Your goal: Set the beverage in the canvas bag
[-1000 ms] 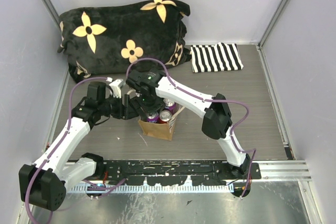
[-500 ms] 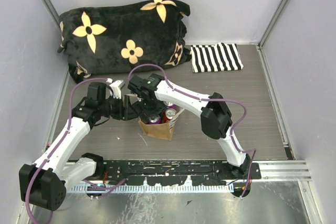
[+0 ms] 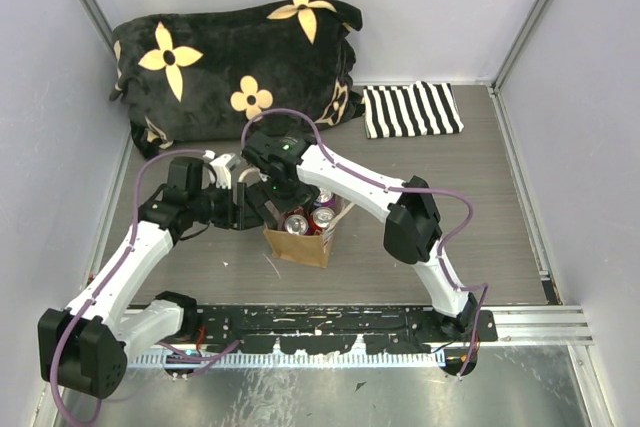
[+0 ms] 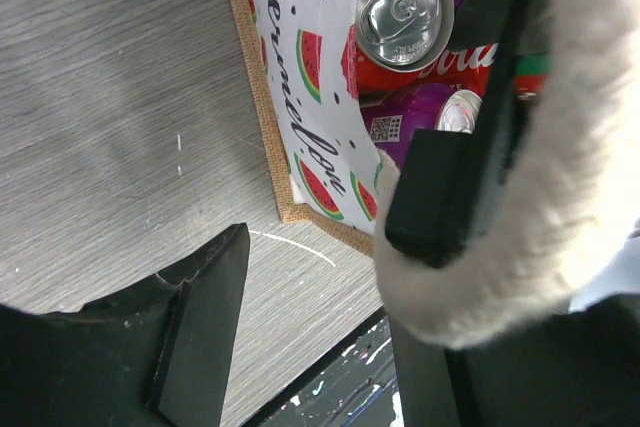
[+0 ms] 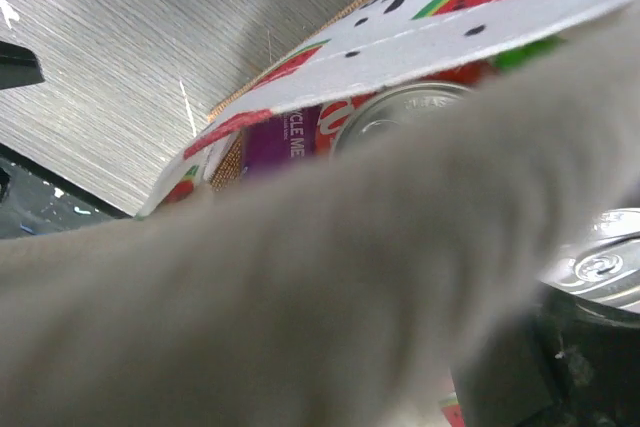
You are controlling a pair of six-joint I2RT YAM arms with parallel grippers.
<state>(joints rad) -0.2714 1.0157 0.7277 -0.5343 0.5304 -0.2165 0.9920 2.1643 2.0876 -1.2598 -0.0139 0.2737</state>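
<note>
Left wrist view: the white lining of the bag (image 4: pixel 300 77) carries a watermelon-slice print and black cursive script, of which "termelon" can be read. A red can (image 4: pixel 420 75) inside bears white script lettering, cut off and not readable. Beside it, a purple can (image 4: pixel 425 115) shows a small QR code (image 4: pixel 385 128). Right wrist view: the purple can's side shows white capitals "CLE ME".
</note>
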